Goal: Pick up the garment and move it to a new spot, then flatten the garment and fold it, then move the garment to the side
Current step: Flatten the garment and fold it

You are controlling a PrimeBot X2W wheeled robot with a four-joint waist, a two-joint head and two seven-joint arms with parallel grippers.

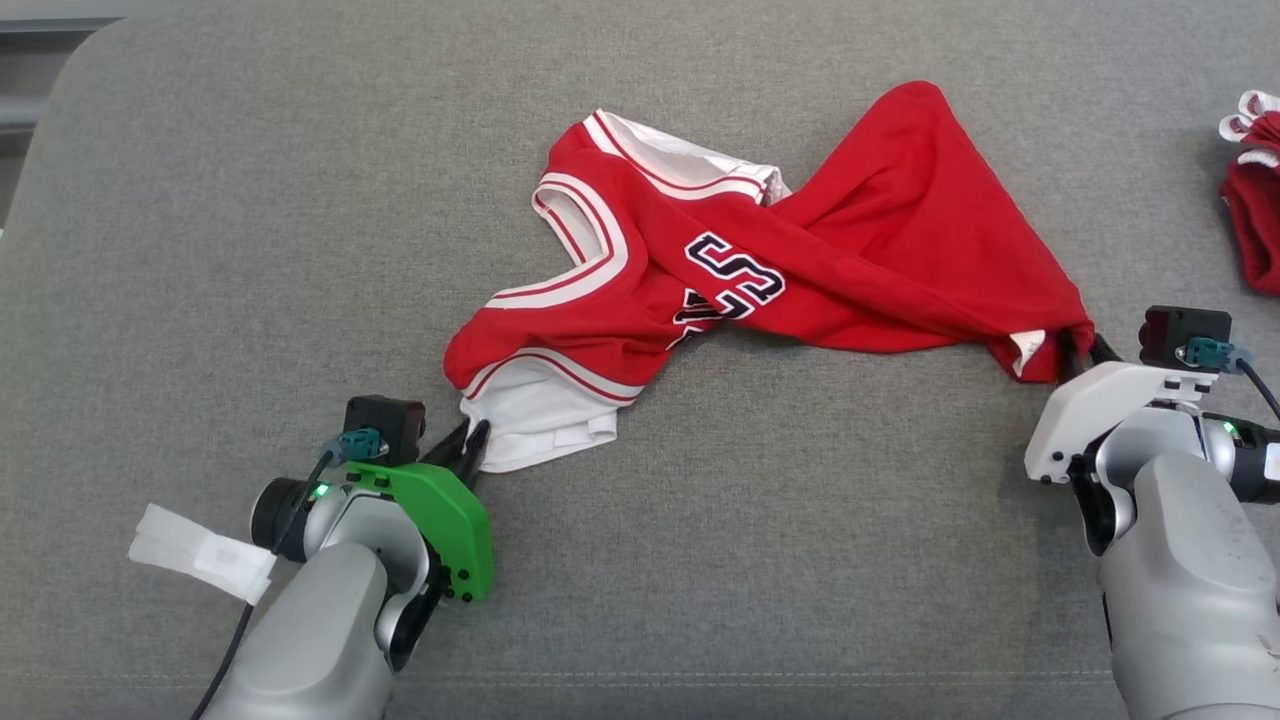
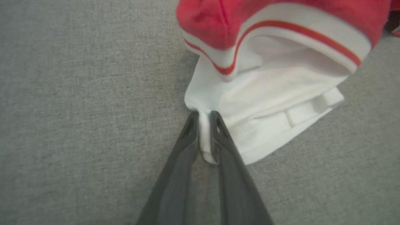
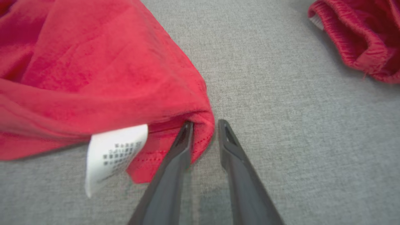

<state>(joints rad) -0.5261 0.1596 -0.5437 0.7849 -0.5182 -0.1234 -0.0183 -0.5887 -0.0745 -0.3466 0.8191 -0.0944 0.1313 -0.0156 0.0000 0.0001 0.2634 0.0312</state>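
Both grippers meet the jersey (image 1: 800,250): the left gripper (image 2: 204,117) pinches its white corner, the right gripper (image 3: 204,123) straddles its red hem corner, jaws apart. It lies twisted mid-cushion (image 1: 300,200), unflattened; flattening, folding and setting aside are left. A red garment (image 1: 1255,220) lies far right.
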